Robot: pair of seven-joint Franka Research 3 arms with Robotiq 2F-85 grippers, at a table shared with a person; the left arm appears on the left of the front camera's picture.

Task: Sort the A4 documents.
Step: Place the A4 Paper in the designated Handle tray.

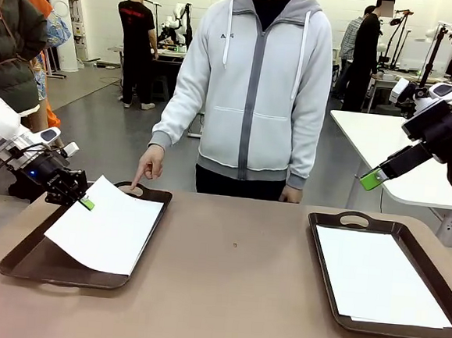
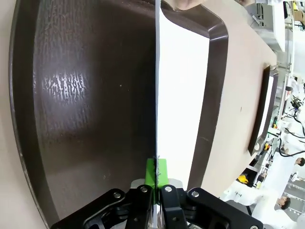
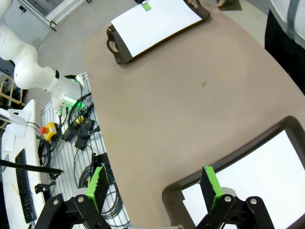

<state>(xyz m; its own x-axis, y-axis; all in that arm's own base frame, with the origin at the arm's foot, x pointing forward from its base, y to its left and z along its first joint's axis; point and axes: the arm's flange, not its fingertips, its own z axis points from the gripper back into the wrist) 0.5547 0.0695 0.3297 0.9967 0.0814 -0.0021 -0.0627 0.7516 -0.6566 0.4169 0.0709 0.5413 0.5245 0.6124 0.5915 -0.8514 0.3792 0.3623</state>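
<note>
Left end effector point(image 1: 85, 201) clamped on edge of A4 sheet point(image 1: 110, 226), tilted above left tray point(image 1: 23, 263) | right end effector point(image 1: 372, 179) apart, raised over right tray point(image 1: 329, 255) holding second sheet point(image 1: 378, 276)

Two dark brown trays point(image 1: 23, 263) point(image 1: 325, 247), beige tabletop point(image 1: 232, 295), grey hoodie point(image 1: 256, 85)
</note>
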